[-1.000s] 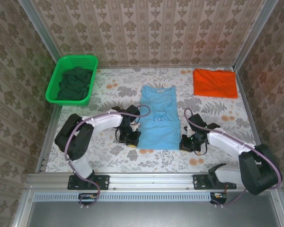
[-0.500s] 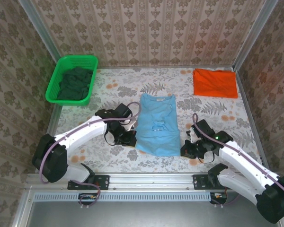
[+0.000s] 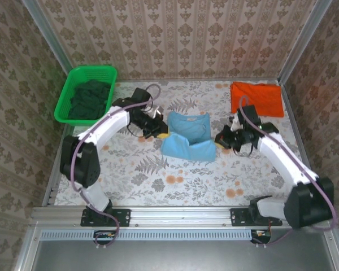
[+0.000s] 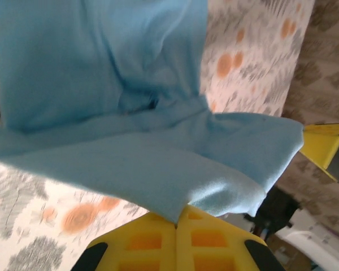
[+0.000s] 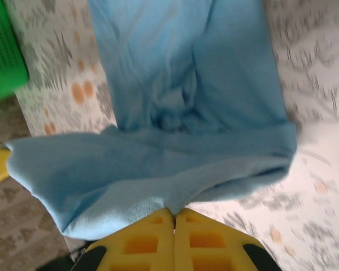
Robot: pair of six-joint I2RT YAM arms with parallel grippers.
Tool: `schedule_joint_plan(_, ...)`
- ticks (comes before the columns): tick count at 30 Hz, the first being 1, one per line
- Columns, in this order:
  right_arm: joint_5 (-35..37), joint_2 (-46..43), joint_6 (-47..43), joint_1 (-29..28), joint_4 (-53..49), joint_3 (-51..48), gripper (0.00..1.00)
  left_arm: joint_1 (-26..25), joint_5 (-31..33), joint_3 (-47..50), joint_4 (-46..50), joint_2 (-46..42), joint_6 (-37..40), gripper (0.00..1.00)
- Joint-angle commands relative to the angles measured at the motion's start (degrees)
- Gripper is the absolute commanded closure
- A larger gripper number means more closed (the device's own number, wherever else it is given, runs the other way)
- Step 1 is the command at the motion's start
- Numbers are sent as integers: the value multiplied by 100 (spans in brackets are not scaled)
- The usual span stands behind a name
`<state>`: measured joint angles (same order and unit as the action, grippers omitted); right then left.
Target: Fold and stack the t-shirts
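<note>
Flowered cloth covered the surface (image 3: pixel 158 175), and walls with a brown ornament pattern stood around it on three sides. Seen from above, the light blue t-shirt (image 3: pixel 186 127) lay near the middle of the surface, with its collar toward the far wall. Its near part was turned up and doubled over itself, so that a thick fold ran across the near edge.

The left pincer (image 3: pixel 158 131) was at the left side of this shirt and the right pincer (image 3: pixel 221 141) at the right side, both touching the cloth. In the left wrist view, the yellow fingers of the left pincer (image 4: pixel 177 219) were pressed together with an edge of the light blue t-shirt (image 4: pixel 101 84) caught between them, and the cloth hung away in loose folds. The right wrist view showed the same for the right pincer (image 5: pixel 174 214): its fingers were closed on the edge of the blue cloth (image 5: pixel 186 84).

The orange-red t-shirt (image 3: pixel 257 99) lay flat and folded in the far right corner, well apart from the blue one. A green basket (image 3: pixel 65 104) stood in the far left corner with dark cloth (image 3: pixel 90 101) inside it.
</note>
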<state>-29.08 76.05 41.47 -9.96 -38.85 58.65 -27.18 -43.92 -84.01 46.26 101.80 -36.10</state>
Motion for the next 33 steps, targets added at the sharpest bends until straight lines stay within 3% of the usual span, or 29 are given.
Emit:
schedule_joint_plan(1,-171,983,150,195,298,818,100,299,-406,-853,-238,706,-461,100)
schedule_joint_plan(8,-15,3304,39,535,2,2802,100,722,-450,-2833,-219,2573,-1077,99)
schedule_joint_plan(9,-14,3546,45,561,-15,3029,100,767,-503,-2919,-406,2752,-1313,93)
schedule_joint_plan(10,-32,3957,37,621,-94,3399,94,821,-577,-2997,-674,2977,-1621,79)
schedule_joint_plan(11,19,4324,36,684,-261,3787,83,867,-646,-3105,-1001,3213,-1908,72)
schedule_joint_plan(12,25,4586,45,736,-380,4063,73,916,-659,-3201,-1233,3374,-2103,70)
schedule_joint_plan(14,89,4974,36,864,-611,4582,65,1022,-494,-3367,-1699,3498,-2522,59)
schedule_joint_plan(19,201,4746,-97,1083,-699,4667,52,1094,-91,-4082,-1405,3455,-2261,53)
schedule_joint_plan(22,35,4277,-262,1068,-444,4122,56,962,195,-4053,-957,3162,-1694,53)
schedule_joint_plan(28,-668,3152,246,667,1204,2162,82,336,650,-3105,-701,2520,-673,62)
schedule_joint_plan(33,-710,3197,488,43,1884,1495,85,-242,1158,-2773,-364,2597,93,63)
